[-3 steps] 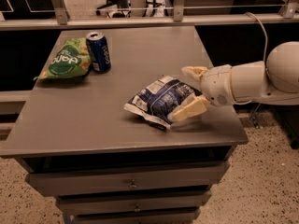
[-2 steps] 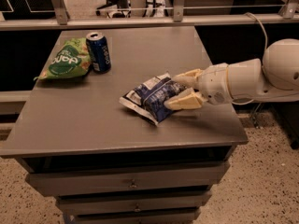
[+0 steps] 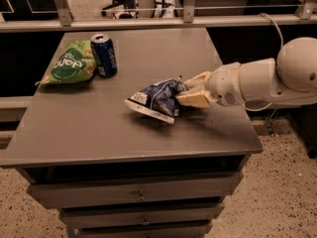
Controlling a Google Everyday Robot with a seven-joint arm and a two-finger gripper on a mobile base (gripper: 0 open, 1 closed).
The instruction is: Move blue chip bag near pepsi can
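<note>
gripper (image 3: pixel 192 89): clamped on the blue chip bag (image 3: pixel 157 99).
pepsi can (image 3: pixel 104 55): far-left of the gripper; you are well away from it.

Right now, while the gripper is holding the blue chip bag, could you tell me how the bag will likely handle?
The blue chip bag looks crinkled and puffy, so it is probably light and floppy. The gripper pinches only its right end and the free end hangs lower, so it may swing. The glossy film could slip in the grip.

Grey cabinet (image 3: pixel 89 133) with drawers (image 3: pixel 99 196), speckled floor (image 3: pixel 282 197), metal railing (image 3: pixel 187 4) behind
</note>
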